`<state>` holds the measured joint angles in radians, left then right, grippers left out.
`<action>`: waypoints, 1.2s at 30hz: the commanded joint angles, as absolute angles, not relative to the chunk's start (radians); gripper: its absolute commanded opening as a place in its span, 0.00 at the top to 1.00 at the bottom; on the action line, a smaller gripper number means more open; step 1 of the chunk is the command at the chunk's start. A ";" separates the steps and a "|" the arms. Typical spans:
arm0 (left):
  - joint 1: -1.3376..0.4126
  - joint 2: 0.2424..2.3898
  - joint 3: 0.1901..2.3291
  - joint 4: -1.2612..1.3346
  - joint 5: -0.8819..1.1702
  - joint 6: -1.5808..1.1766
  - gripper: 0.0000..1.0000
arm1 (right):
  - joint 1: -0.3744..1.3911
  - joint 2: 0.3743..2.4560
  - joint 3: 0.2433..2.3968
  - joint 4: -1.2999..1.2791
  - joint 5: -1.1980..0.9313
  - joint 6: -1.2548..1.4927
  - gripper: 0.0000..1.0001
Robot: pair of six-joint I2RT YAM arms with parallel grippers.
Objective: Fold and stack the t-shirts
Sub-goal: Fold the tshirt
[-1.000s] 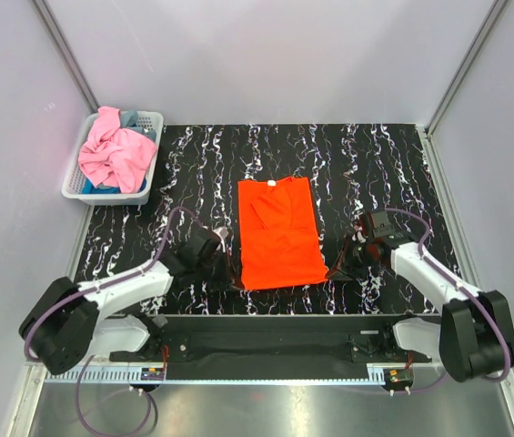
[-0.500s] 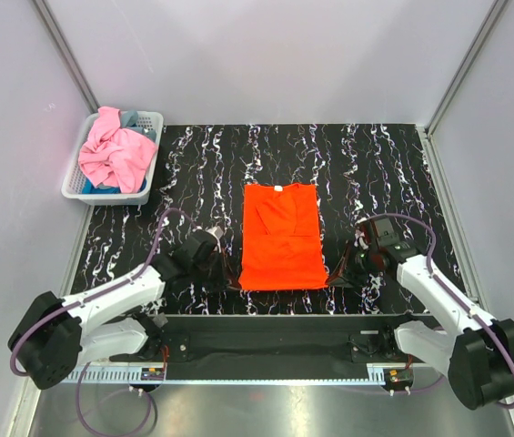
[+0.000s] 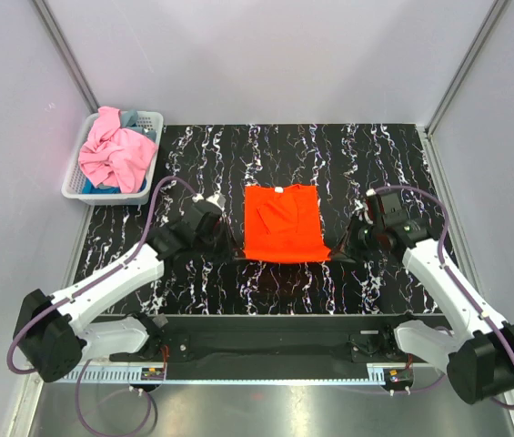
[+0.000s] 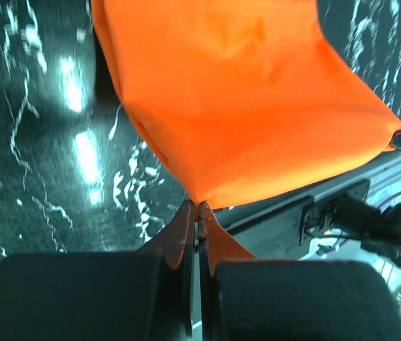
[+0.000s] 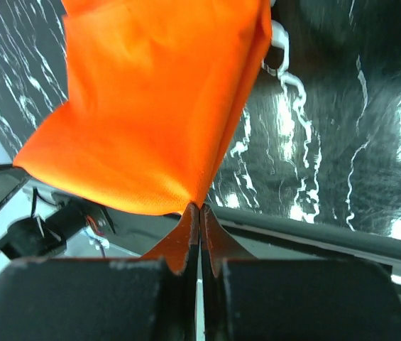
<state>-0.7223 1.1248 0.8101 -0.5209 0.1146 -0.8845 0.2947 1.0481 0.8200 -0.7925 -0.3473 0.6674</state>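
L claw is clamped tight on the near-L corner of the orange tee. In the L wrist view its fingers meet w/ no gap, and the cloth corner runs right into the seam betw. them. R claw is the same on the near-R corner, fingers pressed together on the cloth.

Both claws sit about level w/ each other, well apart, w/ the tee's near hem stretched straight betw. them. The hem is up off the table, w/ a dark shadow on the tabletop just under it. From each claw the cloth slopes fwd and down, away from the arm bases. The collar end lies flat on the table beyond both claws. A small white label sits at the collar, on the far side from the claws. The tee looks folded narrow, roughly rect., w/ some creases L of centre. In the L wrist view the R claw's tip shows at the far end of the hem, at the right edge of shot.

Other tees are well off to the L and beyond the L claw, in a white lattice basket at the far-L table corner. Pink tee is bunched on top, heaped above the rim. Blue-grey tee is under it, only bits showing. Neither claw is near the basket.
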 commanded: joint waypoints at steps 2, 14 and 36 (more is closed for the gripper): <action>-0.686 1.186 0.945 -0.552 0.049 -0.828 1.00 | 0.299 1.126 0.962 -0.821 -0.258 0.641 1.00; -0.476 1.448 1.233 -0.465 0.184 -0.686 1.00 | 0.275 1.538 1.408 -0.819 -0.198 0.520 1.00; -0.272 2.153 1.843 -0.158 0.456 -0.667 0.98 | 0.137 2.242 2.132 -0.784 -0.372 0.376 0.95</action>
<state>-0.2882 2.0995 1.7130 -0.2626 0.4011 -0.6674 0.1497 2.1681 2.0026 -0.8135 -0.3065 0.4252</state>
